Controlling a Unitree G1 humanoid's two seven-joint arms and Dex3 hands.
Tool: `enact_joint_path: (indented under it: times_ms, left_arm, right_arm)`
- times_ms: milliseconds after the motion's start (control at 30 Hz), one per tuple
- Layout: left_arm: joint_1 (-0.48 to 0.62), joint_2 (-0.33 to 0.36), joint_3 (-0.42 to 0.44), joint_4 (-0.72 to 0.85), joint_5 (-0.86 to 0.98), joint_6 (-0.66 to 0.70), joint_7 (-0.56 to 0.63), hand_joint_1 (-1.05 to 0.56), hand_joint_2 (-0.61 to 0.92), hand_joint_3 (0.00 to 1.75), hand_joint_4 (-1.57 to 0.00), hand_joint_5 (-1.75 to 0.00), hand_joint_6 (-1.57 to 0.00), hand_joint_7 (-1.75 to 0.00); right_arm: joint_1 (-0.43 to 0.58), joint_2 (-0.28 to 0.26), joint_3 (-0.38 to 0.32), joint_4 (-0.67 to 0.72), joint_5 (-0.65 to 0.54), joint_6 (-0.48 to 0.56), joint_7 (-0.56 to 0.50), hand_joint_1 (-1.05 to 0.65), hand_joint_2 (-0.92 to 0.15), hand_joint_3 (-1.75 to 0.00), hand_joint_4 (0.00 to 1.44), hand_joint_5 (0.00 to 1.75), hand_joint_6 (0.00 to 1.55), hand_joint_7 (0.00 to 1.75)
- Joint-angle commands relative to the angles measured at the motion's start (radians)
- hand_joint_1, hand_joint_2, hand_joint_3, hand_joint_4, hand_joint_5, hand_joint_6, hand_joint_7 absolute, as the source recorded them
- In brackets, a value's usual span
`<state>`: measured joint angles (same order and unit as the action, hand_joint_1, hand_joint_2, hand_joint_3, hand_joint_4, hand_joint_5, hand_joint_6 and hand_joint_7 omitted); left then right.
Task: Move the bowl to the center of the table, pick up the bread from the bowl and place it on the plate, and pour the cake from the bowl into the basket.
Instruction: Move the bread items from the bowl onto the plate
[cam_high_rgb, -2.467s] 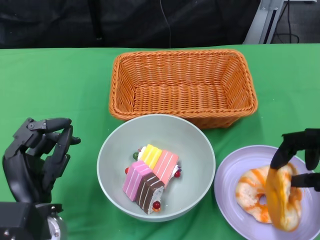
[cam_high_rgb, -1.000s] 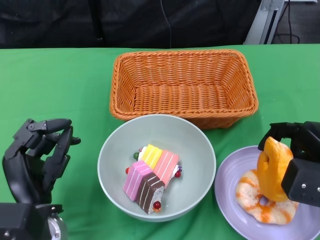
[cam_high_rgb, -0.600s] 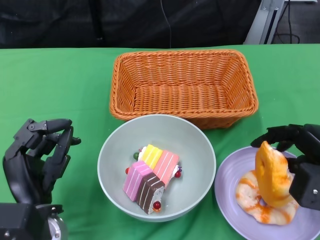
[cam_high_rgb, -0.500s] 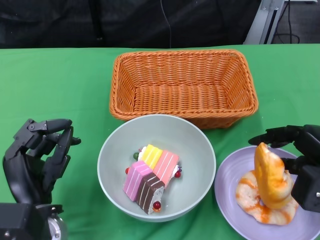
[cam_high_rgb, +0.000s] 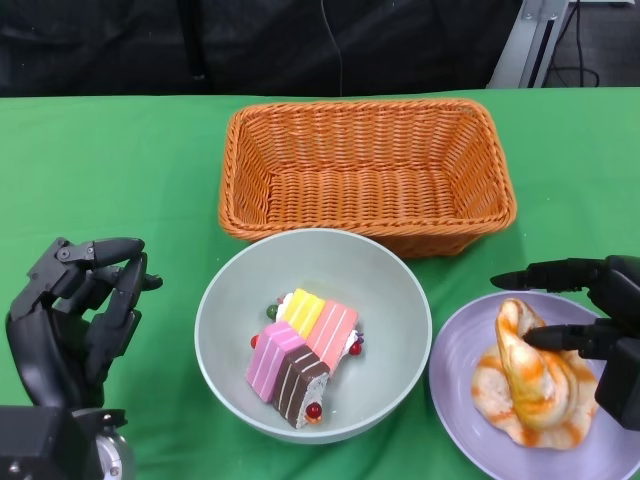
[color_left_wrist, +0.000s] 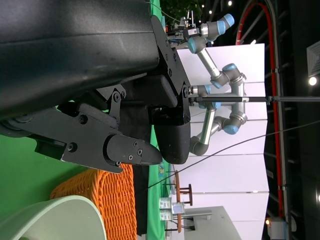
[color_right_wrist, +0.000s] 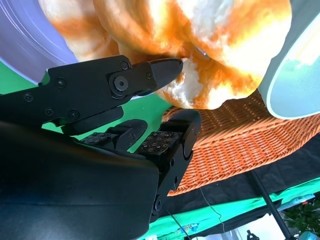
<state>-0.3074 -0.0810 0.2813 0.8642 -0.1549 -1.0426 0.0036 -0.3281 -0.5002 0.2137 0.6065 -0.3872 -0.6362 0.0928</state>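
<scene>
The bowl (cam_high_rgb: 312, 335) sits mid-table nearest the robot, holding the cake (cam_high_rgb: 299, 355): striped slices in pink, yellow and brown with small red and green bits around them. Just to its right the plate (cam_high_rgb: 455, 400) carries two pieces of bread (cam_high_rgb: 530, 385), one lying flat and one propped on top of it. Behind both stands the basket (cam_high_rgb: 366, 172), its front wall touching the bowl's far rim.

All rest on a green table (cam_high_rgb: 110, 170), with a dark backdrop beyond it.

The right hand (cam_high_rgb: 585, 310) is over the plate, fingers spread apart; one fingertip touches the propped bread, but nothing is gripped. The left hand (cam_high_rgb: 75, 315) hovers left of the bowl, fingers curled inward, holding nothing.
</scene>
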Motion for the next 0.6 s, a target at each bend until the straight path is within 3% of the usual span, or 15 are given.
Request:
enact_joint_path:
  times_ms: [33,400,600]
  left_arm:
    - [0.008,0.017,0.004,0.002,0.013,-0.002,0.019,-0.22,0.92,0.21,-0.84,-1.29,-0.95,-0.85]
    - [0.009,0.018,-0.001,0.001,-0.005,0.002,-0.004,-0.21,0.92,0.20,-0.83,-1.28,-0.95,-0.85]
    - [0.006,0.019,-0.001,0.009,-0.017,0.003,-0.018,-0.22,0.92,0.20,-0.84,-1.29,-0.94,-0.85]
  right_arm:
    - [0.010,-0.020,-0.005,0.011,-0.006,-0.001,0.009,-0.43,-0.89,0.00,0.75,0.04,0.68,0.01]
    - [0.012,-0.018,-0.009,0.003,0.008,-0.016,0.025,-0.45,-0.90,0.00,0.75,0.02,0.71,0.01]
    - [0.012,-0.009,-0.036,-0.009,0.070,-0.082,0.031,-0.60,-0.92,-0.04,0.77,0.02,0.69,0.00]
